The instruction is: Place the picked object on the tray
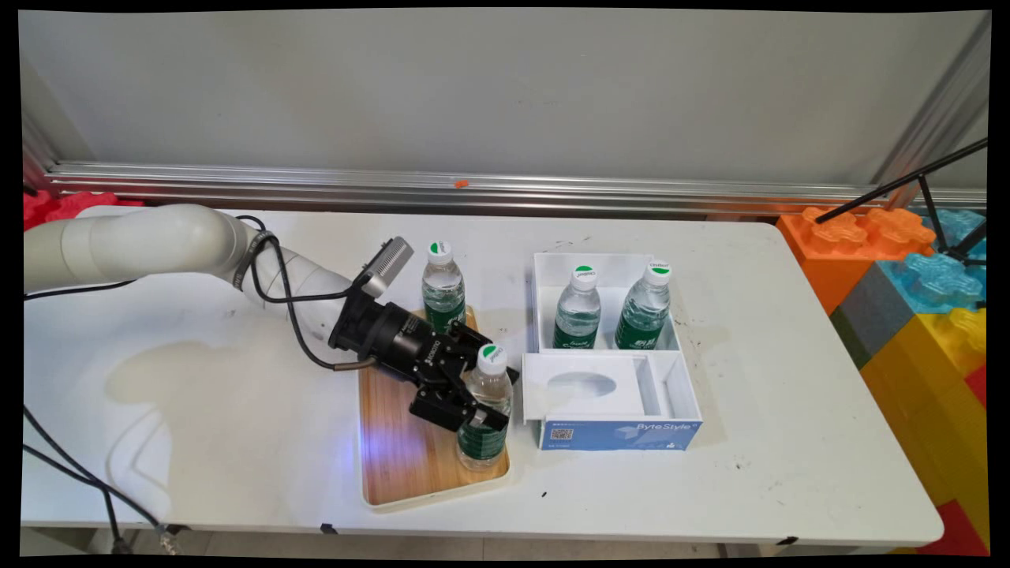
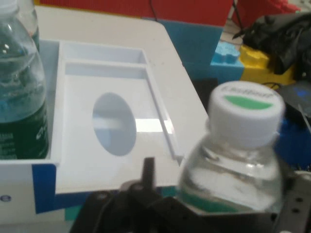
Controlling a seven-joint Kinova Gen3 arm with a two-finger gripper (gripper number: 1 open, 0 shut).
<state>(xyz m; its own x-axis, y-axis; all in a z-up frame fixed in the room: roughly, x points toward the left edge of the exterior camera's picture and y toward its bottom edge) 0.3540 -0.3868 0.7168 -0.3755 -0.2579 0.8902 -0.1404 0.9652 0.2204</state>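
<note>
The smooth, rounded white arm (image 1: 158, 241) tapers to a black cylindrical wrist with small white lettering. A grey ribbed camera block (image 1: 387, 264) sits atop it. Black cables (image 1: 276, 296) loop along the arm. The black two-finger gripper (image 1: 465, 406) shows jointed linkage.

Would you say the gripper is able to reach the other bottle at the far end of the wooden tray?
Probably yes: the far bottle stands unobstructed on the tray, but the gripper is shut on the near bottle.

Robot lab: aluminium framing (image 1: 473, 185), foam blocks (image 1: 907, 268).
</note>
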